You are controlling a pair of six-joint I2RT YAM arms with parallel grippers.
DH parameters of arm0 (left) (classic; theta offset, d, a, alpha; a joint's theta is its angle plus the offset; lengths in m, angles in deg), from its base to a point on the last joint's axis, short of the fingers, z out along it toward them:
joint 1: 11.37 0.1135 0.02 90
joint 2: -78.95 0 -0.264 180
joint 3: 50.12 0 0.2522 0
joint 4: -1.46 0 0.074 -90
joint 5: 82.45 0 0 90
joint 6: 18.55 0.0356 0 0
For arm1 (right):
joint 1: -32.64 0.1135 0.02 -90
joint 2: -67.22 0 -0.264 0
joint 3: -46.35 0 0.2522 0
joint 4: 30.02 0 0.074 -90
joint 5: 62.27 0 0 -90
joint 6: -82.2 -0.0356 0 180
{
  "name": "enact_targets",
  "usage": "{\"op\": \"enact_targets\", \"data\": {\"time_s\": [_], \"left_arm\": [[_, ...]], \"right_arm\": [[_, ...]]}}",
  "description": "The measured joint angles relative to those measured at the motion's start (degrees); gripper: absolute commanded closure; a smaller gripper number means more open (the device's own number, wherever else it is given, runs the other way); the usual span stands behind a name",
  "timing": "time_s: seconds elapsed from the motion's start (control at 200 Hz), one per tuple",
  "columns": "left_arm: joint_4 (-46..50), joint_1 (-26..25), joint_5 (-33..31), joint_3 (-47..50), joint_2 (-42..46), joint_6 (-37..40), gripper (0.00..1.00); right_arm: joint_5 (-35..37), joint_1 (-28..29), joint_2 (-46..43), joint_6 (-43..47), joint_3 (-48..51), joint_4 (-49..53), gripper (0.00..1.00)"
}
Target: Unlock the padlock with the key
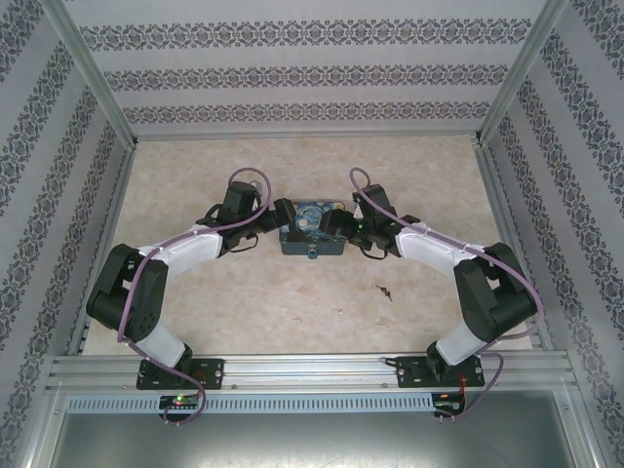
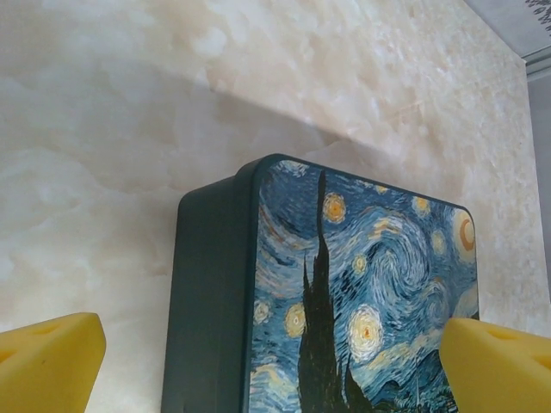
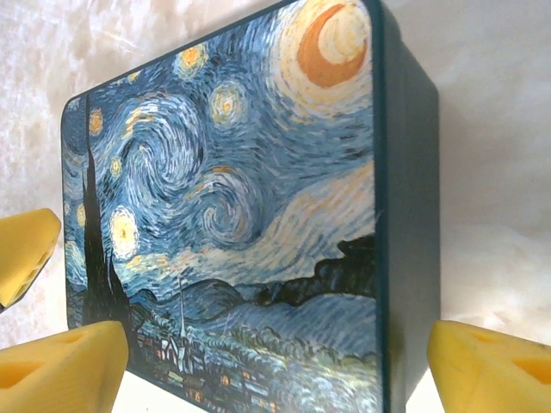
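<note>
The tiny blue padlock [image 1: 312, 255] hangs at the near face of the Starry Night printed box [image 1: 310, 232] in the middle of the table. The key [image 1: 384, 291], a small dark thing, lies on the table to the right of and nearer than the box. My left gripper [image 1: 284, 213] is at the box's left end and my right gripper [image 1: 334, 222] at its right end. In the left wrist view the left gripper [image 2: 275, 370] is open, its yellow pads [image 2: 47, 353] straddling the box [image 2: 362, 292]. The right gripper [image 3: 275, 370] is open above the box's right end; contact is unclear.
Metal frame rails [image 1: 292, 369] run along the near edge, and patterned walls [image 1: 292, 78] close in the back and both sides. One yellow pad of the left gripper [image 3: 21, 245] shows at the left edge of the right wrist view.
</note>
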Motion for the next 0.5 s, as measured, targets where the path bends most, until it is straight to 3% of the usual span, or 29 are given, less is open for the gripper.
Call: {"op": "enact_targets", "data": {"time_s": [0.165,0.5], "left_arm": [[1.1,0.0,0.0,1.0,3.7,0.2,0.00],[4.0,-0.6,1.8,1.4,10.3,0.2,0.00]], "right_arm": [[4.2,-0.1,-9.0,1.5,2.3,5.9,0.13],[12.8,-0.9,-22.9,4.1,15.2,20.6,0.30]]}}
